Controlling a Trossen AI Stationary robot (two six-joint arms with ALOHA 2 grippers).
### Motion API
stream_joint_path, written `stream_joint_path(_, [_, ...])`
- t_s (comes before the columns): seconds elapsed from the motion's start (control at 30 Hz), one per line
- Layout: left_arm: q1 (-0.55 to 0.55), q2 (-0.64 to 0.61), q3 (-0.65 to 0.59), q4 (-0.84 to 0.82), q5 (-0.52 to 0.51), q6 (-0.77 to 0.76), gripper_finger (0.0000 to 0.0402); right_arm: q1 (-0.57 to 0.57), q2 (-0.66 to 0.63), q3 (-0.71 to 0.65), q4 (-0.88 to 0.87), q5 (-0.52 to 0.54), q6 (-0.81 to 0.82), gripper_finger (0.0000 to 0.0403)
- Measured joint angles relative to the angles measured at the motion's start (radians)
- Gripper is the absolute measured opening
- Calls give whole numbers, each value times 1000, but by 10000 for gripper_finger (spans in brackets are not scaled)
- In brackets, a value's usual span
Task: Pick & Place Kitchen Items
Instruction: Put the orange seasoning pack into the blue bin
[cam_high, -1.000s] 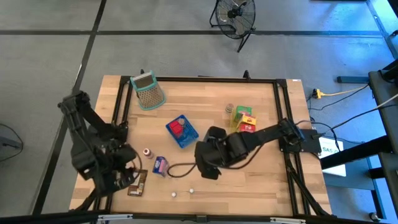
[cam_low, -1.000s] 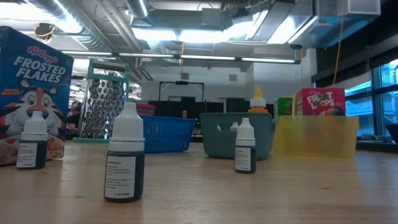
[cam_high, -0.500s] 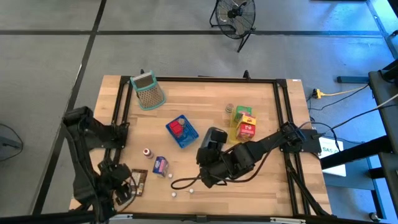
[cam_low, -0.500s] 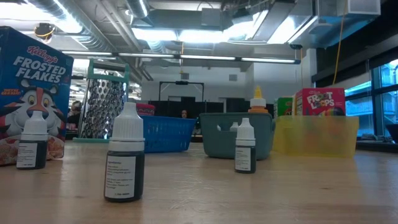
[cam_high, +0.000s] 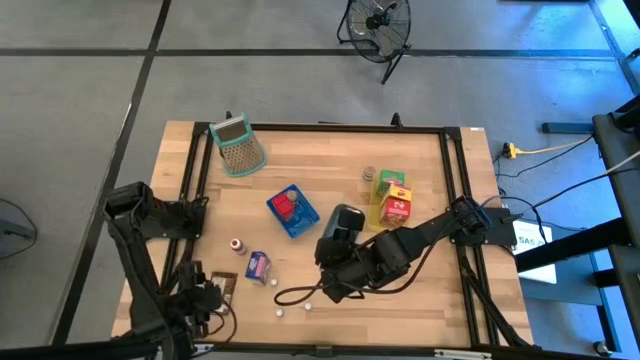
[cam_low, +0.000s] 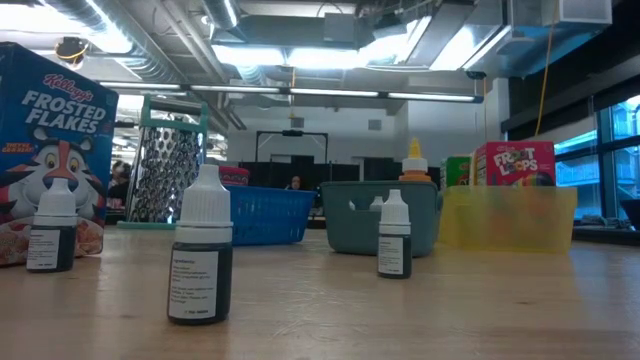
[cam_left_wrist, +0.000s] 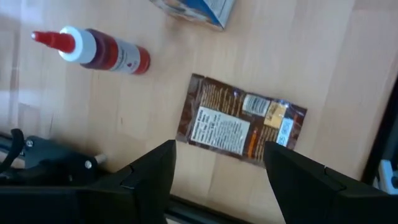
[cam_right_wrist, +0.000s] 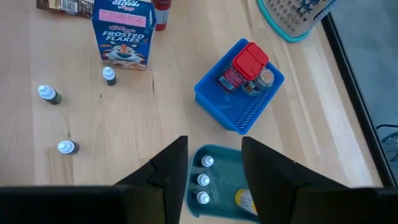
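Now your left tool (cam_left_wrist: 217, 168) hangs open and empty over the brown packet (cam_left_wrist: 241, 126) lying flat on the counter (cam_left_wrist: 323, 68), a red-capped bottle (cam_left_wrist: 93, 51) beside it. Your right tool (cam_right_wrist: 214, 165), parted and holding nothing, hovers above the teal tray (cam_right_wrist: 214, 186) of little bottles.

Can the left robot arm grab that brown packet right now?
Probably yes. The left gripper hangs right above the brown packet, its fingers open and holding nothing. The packet lies flat on bare table, with the red-capped bottle off to one side, so nothing blocks the way down.
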Motion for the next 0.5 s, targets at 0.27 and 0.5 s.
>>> stream_joint_path(0.27, [3, 0, 0, -1, -33, -8, 255, 0, 0, 0, 0, 20, 0, 153])
stream_joint_path(0.5, [3, 0, 0, -11, -69, -35, 303, 0, 0, 0, 0, 24, 0, 153])
